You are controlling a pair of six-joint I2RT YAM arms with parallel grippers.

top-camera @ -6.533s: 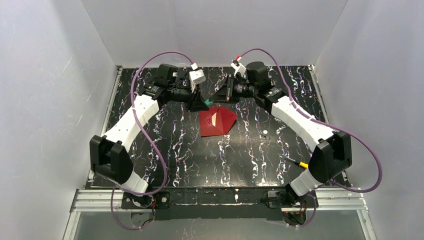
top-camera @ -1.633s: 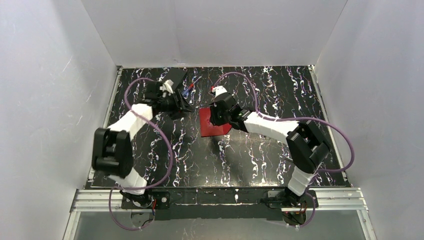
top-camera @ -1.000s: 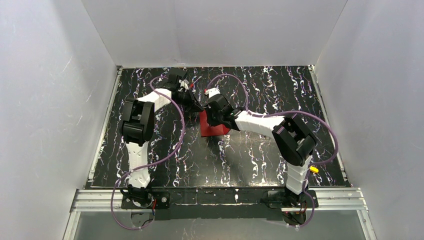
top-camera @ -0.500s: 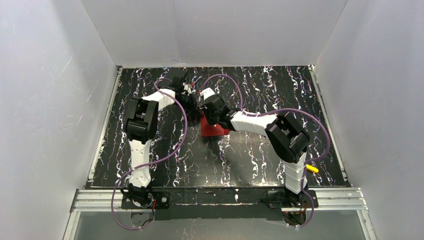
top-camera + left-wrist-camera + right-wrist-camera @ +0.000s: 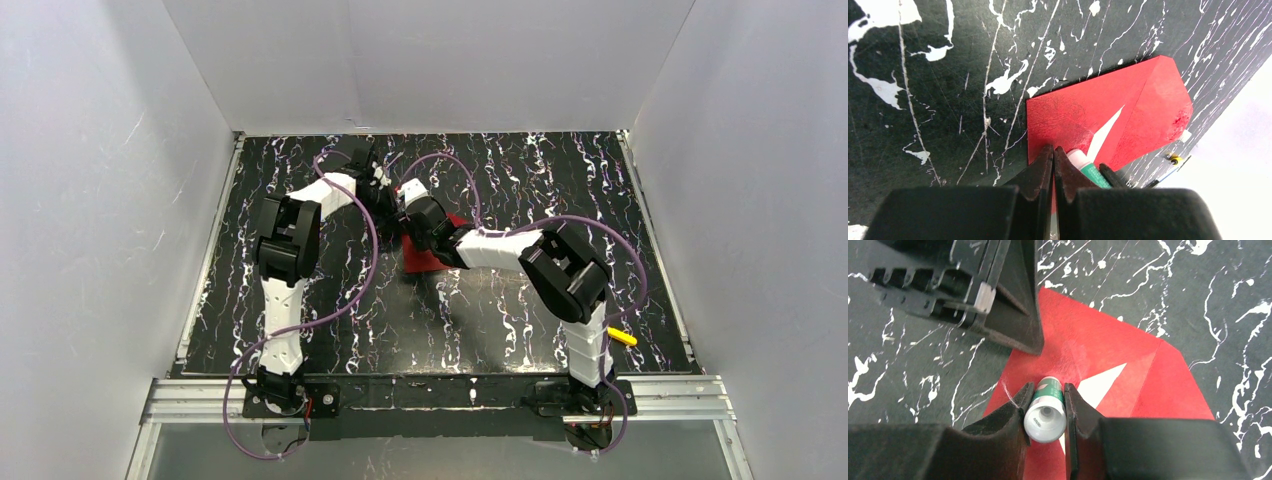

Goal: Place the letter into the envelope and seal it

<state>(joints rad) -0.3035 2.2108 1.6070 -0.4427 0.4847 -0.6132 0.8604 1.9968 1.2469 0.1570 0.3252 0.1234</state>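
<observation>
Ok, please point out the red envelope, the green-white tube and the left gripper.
envelope [image 5: 1068,115], left wrist view, on its red face.
tube [image 5: 1046,421], right wrist view, on its white end.
left gripper [image 5: 1053,149], left wrist view, between its closed fingertips.

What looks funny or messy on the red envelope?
A pale smear sits on the envelope, just past the glue stick pinched in the right hand; it looks like glue. A white wedge of the letter peeks out, so it isn't sealed yet.
</observation>
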